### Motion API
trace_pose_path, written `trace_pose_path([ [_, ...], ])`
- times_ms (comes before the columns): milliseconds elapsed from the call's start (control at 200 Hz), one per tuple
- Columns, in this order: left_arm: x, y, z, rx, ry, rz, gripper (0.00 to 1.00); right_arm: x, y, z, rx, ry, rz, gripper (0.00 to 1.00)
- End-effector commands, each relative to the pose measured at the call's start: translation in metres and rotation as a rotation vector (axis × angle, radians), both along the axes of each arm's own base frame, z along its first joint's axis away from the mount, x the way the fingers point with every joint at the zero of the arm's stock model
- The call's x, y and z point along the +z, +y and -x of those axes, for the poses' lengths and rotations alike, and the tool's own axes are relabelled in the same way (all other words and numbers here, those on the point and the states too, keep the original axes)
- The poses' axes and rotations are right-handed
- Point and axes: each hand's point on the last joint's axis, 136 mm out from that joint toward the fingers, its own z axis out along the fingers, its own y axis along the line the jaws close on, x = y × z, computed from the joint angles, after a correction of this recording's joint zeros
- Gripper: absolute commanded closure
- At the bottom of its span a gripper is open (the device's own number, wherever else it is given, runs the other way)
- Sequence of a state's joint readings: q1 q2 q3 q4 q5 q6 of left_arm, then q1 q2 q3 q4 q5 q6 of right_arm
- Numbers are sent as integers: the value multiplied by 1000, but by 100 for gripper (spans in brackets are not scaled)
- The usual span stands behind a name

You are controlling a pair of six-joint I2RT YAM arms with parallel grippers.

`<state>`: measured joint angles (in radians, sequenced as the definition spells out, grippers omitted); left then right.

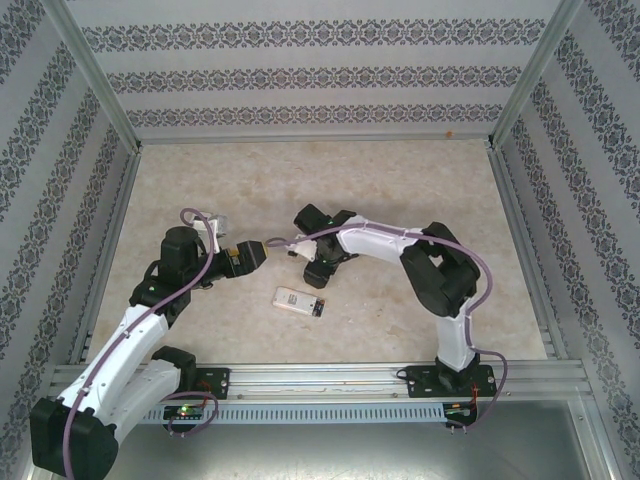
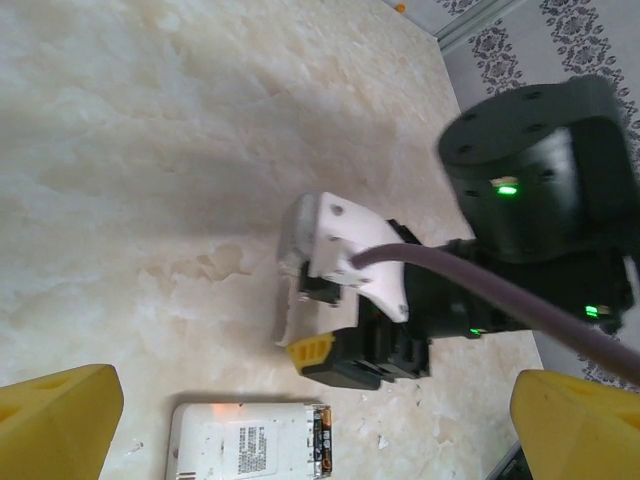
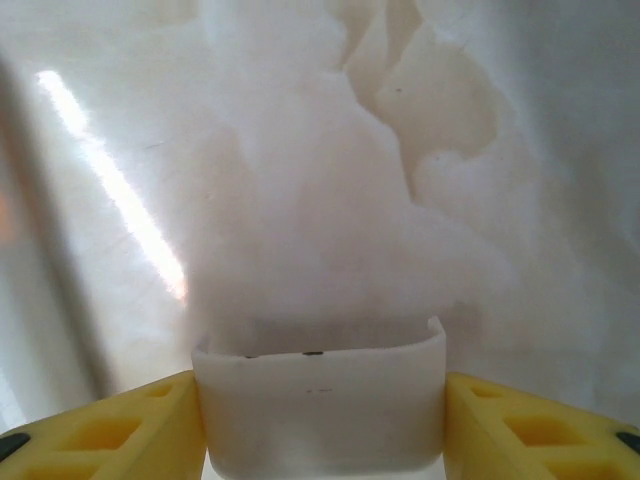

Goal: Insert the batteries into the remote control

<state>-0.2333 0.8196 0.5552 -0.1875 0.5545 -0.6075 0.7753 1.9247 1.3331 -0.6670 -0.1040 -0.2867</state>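
The white remote control (image 1: 298, 299) (image 2: 240, 440) lies back-up on the table, with two dark copper-toned batteries (image 2: 321, 440) seated in the open bay at its right end (image 1: 318, 308). In the right wrist view my right gripper (image 3: 322, 432) has both yellow fingers pressed against the sides of a white curved battery cover (image 3: 320, 395). That cover (image 2: 288, 290) stands on edge on the table in the left wrist view, just beyond the remote, in the right gripper (image 2: 305, 320) (image 1: 290, 246). My left gripper (image 2: 320, 425) (image 1: 256, 253) hovers wide open above the remote, holding nothing.
The tabletop (image 1: 300, 180) is pale marbled stone, walled by patterned panels with metal posts. Both grippers are close together near the table's middle, the right arm's cable (image 2: 500, 290) crossing the left wrist view. A metal rail (image 1: 330, 375) runs along the near edge.
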Motion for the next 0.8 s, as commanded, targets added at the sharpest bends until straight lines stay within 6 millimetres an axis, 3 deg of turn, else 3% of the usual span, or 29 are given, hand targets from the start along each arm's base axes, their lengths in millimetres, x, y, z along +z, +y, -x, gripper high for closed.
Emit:
trace_pose_path([
  [0,-2,1,4,-1,10,22,0,48,3,18,-12,-39,-127,41],
  [200,-1,0,4,0,10,48,0,54,-7,67,-2,-36,-128,41],
  [330,0,-2,4,-4,8,66,0,46,-5,86,4,-28,-106,40],
  [594,-9,-1,6,-7,18,49,0,15,-1,93,33,-25,-9,39],
  [794,-8,0,6,-10,8,40,0,5,7,88,43,-19,12,37],
])
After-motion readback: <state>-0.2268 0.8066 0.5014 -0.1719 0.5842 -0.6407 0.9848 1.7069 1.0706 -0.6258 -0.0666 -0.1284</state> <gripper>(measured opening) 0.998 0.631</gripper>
